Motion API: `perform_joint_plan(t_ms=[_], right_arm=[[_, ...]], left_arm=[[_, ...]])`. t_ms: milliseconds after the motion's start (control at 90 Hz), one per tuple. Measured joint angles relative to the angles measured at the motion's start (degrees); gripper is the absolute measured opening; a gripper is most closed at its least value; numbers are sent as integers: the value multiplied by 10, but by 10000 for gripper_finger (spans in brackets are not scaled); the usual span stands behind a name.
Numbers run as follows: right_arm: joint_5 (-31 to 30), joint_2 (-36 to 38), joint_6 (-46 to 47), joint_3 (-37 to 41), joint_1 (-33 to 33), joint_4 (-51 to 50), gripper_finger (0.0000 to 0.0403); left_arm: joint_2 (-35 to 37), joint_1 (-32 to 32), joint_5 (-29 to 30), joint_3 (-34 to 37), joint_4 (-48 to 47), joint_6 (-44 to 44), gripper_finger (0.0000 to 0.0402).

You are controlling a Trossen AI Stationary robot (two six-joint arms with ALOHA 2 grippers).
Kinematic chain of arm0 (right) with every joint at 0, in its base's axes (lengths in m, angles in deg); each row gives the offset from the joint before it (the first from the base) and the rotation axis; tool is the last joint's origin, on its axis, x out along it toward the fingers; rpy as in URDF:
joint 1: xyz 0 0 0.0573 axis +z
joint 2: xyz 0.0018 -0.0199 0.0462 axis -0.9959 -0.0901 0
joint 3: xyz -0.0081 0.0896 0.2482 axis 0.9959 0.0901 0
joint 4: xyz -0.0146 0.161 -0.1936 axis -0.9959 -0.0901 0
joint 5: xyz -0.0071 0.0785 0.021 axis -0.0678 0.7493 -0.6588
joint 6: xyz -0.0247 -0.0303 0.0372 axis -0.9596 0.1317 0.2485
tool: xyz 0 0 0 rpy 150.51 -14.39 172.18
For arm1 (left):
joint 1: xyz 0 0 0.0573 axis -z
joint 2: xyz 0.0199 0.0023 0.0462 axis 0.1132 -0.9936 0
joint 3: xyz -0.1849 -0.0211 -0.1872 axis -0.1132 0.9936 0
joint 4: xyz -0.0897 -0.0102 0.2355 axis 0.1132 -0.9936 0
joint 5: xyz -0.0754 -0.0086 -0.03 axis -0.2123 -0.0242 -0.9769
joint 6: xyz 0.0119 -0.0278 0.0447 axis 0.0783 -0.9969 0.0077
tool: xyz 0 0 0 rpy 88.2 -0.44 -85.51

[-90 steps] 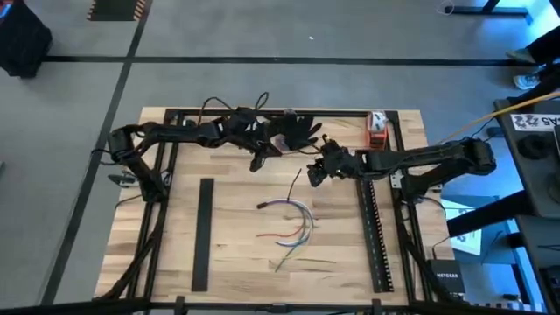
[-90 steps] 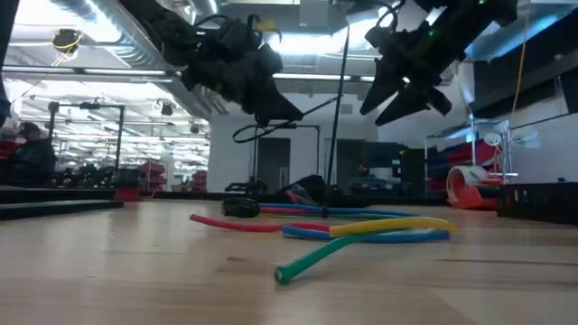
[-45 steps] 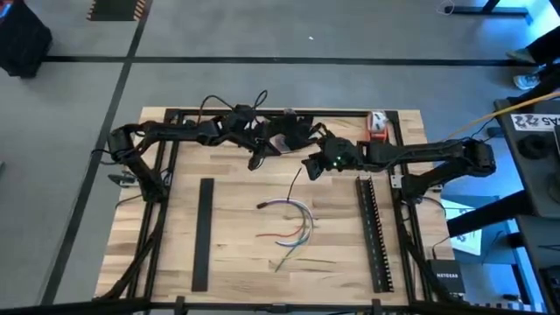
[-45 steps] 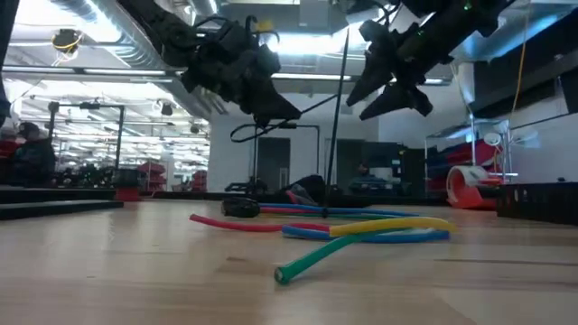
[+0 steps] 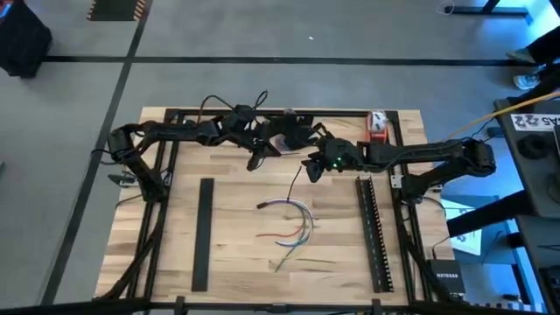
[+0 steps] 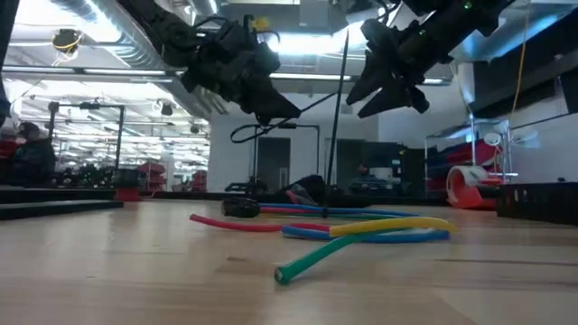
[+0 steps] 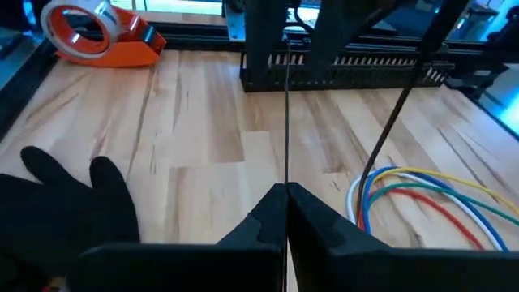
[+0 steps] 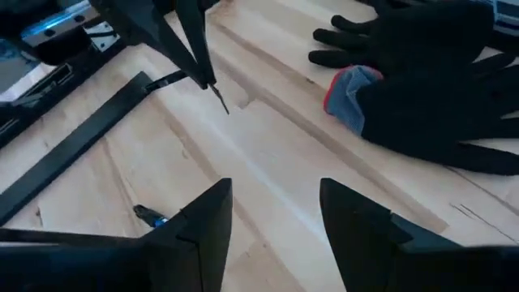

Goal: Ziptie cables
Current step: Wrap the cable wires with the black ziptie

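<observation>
The cables (image 5: pixel 293 223), thin coloured wires, lie loose on the wooden table's middle; they also show in the low view (image 6: pixel 361 230) and the left wrist view (image 7: pixel 405 195). My left gripper (image 5: pixel 256 160) hangs above the table beyond them, shut on a thin black strip (image 7: pixel 285 113). My right gripper (image 5: pixel 311 166) hovers open just to its right, above the table (image 6: pixel 388 95), with nothing between its fingers (image 8: pixel 272 219). A second thin black line (image 7: pixel 397 122) slants down to the table by the cables. Whether it belongs to the same strip, I cannot tell. My left gripper pinches the thin black strip between its two shut fingertips (image 7: pixel 285 182). The strip runs straight out ahead of the fingers, in line with them. The fingers slant down toward the table's right (image 6: pixel 275 113), and the held part hangs clear of the table.
Black gloves (image 5: pixel 293 131) lie at the far middle and an orange tape dispenser (image 5: pixel 376 127) at the far right. Long black bars lie at the left (image 5: pixel 206 232) and right (image 5: pixel 372 232), the right one slotted. A black frame (image 5: pixel 262 111) rims the table.
My right gripper has gone a little toward the table's left and far edge and risen slightly, closing on my left gripper, then held still. It has stayed open. The cables have not moved.
</observation>
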Motion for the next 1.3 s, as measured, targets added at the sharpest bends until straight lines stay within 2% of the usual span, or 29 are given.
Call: perform_joint_plan(t_ms=[189,322,500,556,800,1100,1300], right_arm=[[8,31,11,-1,-9,94,179],[6,45,12,0,-16,123,179],[78,49,-2,0,-2,160,179],[83,47,-6,0,7,159,179],[75,43,-10,0,35,210,179],[34,40,-93,-15,41,207,179],[28,40,-155,-32,41,207,179]], left_arm=[[0,-15,-18,0,-1,-43,0],[0,-37,-33,0,-2,-50,0],[5,-55,-48,0,-6,-49,0],[5,-55,-48,0,-8,-43,0],[5,-55,-49,0,-43,-5,0],[6,-54,-49,0,-31,-1,0],[6,-54,-49,0,-29,-13,0]])
